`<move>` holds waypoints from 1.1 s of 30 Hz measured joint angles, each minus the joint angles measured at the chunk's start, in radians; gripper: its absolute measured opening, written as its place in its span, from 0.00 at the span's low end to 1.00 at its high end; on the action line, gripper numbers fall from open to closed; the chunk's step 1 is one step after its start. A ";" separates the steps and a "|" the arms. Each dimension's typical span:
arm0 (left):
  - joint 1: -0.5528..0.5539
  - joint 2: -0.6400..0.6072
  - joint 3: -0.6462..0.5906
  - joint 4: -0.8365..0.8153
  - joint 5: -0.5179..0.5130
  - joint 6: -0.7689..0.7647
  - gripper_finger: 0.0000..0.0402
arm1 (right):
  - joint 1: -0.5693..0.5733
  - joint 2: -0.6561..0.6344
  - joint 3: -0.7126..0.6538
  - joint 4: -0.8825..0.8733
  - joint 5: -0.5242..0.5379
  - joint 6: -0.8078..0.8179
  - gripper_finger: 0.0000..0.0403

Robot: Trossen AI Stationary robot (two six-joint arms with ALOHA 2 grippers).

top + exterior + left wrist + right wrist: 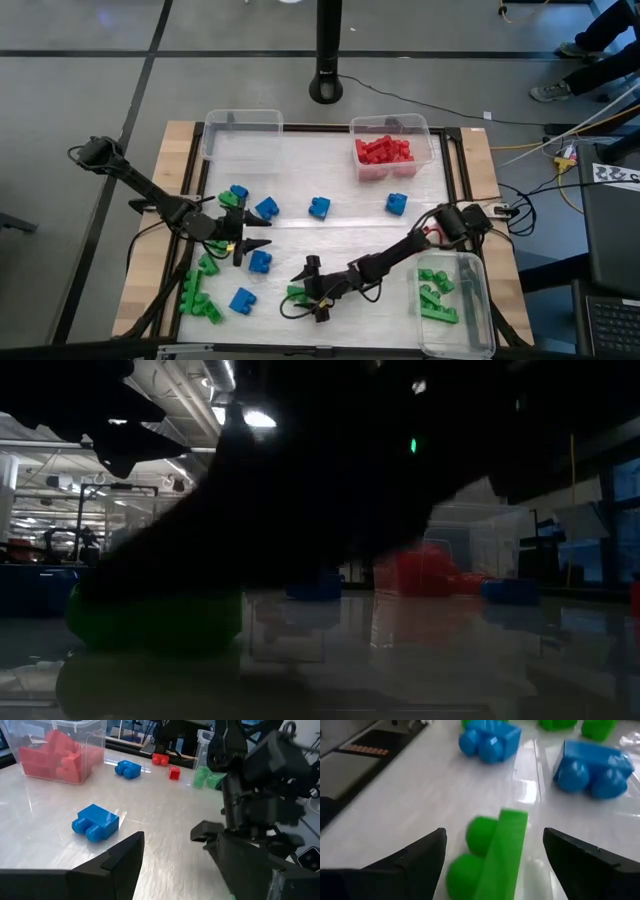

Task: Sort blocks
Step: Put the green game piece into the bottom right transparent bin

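Observation:
Blue blocks (319,207) and green blocks (200,296) lie scattered flat on the white table top. My right gripper (493,837) is open and low near the table's front edge. Its fingers stand on either side of a green block (495,847) without touching it; the block (296,292) lies on the table. My left gripper (255,240) is open at the table's left, among blue and green blocks. A blue block (95,822) lies ahead of it, and nothing is between its fingers.
An empty clear bin (242,135) stands at the far left. A bin of red blocks (390,150) is at the far right. A bin with green blocks (450,295) is at the near right. Two small red blocks (167,766) lie near the right arm's base.

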 joint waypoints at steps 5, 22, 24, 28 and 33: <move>0.000 0.000 0.000 -0.001 0.000 -0.019 0.60 | 0.005 0.036 0.005 0.002 0.039 0.007 0.82; 0.000 0.000 0.000 -0.002 0.000 -0.001 0.60 | 0.014 0.040 0.007 -0.004 0.047 -0.083 0.42; 0.000 0.000 0.000 -0.001 0.000 -0.001 0.60 | 0.021 0.024 0.005 -0.025 0.045 -0.096 0.42; -0.001 0.000 0.000 -0.001 0.000 -0.001 0.60 | 0.032 -0.047 0.003 -0.160 0.050 -0.108 0.42; -0.007 0.000 0.000 -0.001 0.001 -0.005 0.60 | 0.073 -0.183 0.003 -0.378 0.042 -0.104 0.43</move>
